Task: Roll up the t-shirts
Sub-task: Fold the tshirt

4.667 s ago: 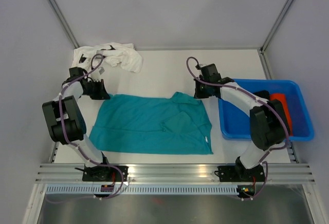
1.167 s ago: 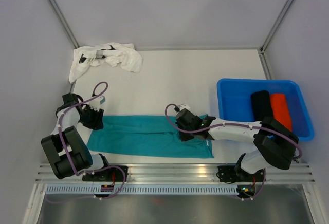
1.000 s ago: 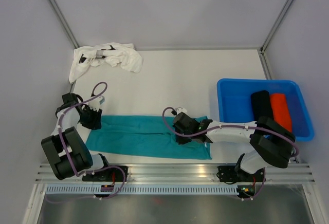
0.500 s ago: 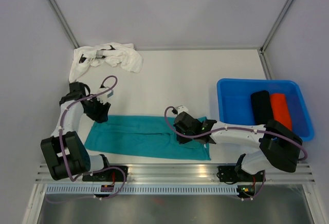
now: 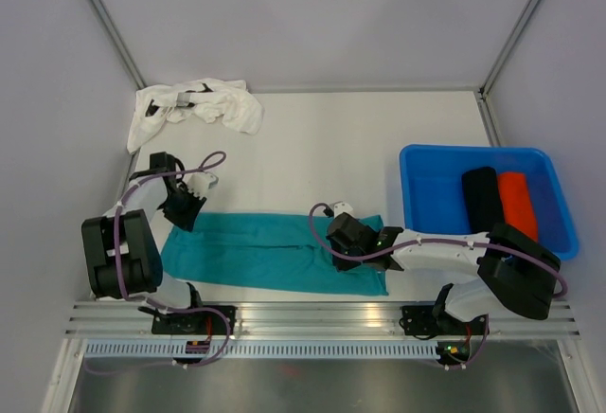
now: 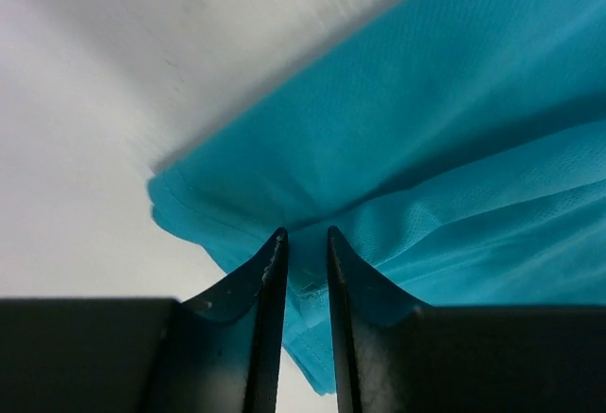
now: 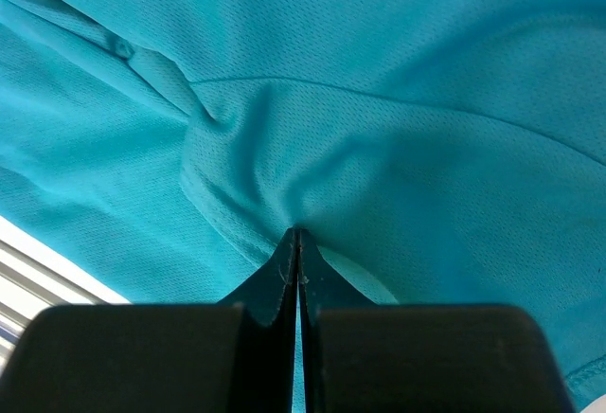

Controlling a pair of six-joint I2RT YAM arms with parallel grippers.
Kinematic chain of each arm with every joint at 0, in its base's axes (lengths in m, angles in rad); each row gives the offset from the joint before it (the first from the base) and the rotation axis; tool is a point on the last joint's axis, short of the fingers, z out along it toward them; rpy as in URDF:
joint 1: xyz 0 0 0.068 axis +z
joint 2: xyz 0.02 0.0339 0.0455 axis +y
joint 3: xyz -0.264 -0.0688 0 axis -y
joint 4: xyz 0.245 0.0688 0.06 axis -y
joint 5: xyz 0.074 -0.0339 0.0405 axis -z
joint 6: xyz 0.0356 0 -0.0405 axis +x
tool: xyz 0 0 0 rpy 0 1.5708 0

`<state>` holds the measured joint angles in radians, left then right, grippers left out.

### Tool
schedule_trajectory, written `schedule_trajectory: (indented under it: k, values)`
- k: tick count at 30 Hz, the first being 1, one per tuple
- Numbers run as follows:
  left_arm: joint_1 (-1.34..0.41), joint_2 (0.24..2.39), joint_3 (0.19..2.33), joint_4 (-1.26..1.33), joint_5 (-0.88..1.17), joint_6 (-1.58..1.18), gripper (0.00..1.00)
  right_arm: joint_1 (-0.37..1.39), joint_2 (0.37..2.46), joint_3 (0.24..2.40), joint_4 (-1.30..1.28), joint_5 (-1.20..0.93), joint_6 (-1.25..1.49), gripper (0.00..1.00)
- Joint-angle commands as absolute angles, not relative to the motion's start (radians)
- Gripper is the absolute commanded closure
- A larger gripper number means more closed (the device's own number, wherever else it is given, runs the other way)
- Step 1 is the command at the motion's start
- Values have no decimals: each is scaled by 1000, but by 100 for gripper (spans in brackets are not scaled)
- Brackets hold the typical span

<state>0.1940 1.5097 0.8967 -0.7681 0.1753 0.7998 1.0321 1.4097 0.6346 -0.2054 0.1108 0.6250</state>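
Top external view tells me the teal shirt [image 5: 265, 252], spread wide seconds ago, now lies folded into a narrow band along the near edge, left gripper [image 5: 187, 218] part open over it and right gripper [image 5: 345, 253] pinching it, so I judge rolling comes next.

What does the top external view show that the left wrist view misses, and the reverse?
Only top external: a crumpled white cotton t-shirt at the far left corner, a blue plastic bin holding a black roll and an orange roll, the right gripper. Only left wrist: how the left gripper's fingers stand apart over the cloth near its edge. Both: the folded teal cotton t-shirt, the white table.
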Motion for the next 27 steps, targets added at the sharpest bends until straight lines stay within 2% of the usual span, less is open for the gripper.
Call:
schedule_trajectory:
  k: [1, 5, 9, 11, 15, 16, 18, 22, 27]
  values:
    - [192, 1459, 845, -810, 113, 828, 72, 1026, 1384, 618, -153, 120, 638, 100]
    - [193, 1338, 756, -828, 115, 922, 70, 1026, 1384, 591, -118, 114, 655, 100]
    - [193, 1307, 706, -853, 94, 942, 70, 1025, 1394, 589, -120, 112, 653, 99]
    - [192, 1287, 700, -862, 94, 949, 67, 1025, 1393, 584, -117, 112, 652, 100]
    - [193, 1218, 721, -920, 141, 1020, 53, 1023, 1384, 581, -120, 109, 649, 100]
    - [192, 1188, 721, -925, 141, 1040, 46, 1023, 1382, 581, -118, 112, 650, 100]
    - [190, 1164, 706, -934, 121, 1118, 43, 1023, 1378, 584, -120, 110, 649, 100]
    - [189, 1183, 706, -887, 71, 1088, 44, 1023, 1352, 636, -185, 127, 632, 100]
    - [195, 1242, 816, -859, 144, 905, 45, 1025, 1263, 687, -336, 202, 615, 100]
